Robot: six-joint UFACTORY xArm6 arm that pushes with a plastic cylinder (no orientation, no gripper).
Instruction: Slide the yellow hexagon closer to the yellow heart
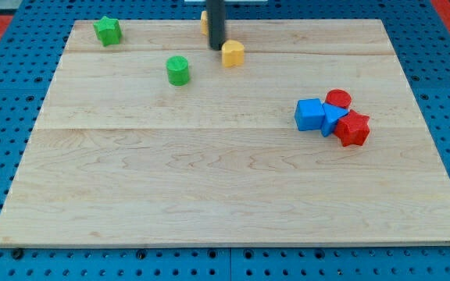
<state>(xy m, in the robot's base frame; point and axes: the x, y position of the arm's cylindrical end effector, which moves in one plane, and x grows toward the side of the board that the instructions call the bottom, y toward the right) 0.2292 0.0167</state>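
A yellow block [233,53], likely the heart, lies near the board's top middle. A second yellow block [204,20], mostly hidden behind the rod, peeks out at the rod's left near the top edge; its shape cannot be made out. My tip [216,48] rests on the board just left of the first yellow block, close to or touching it, and below the hidden one.
A green star [108,30] sits at the top left and a green cylinder [178,70] lies below-left of my tip. At the right a cluster holds a blue cube [309,115], another blue block [333,119], a red cylinder [337,99] and a red star [353,129].
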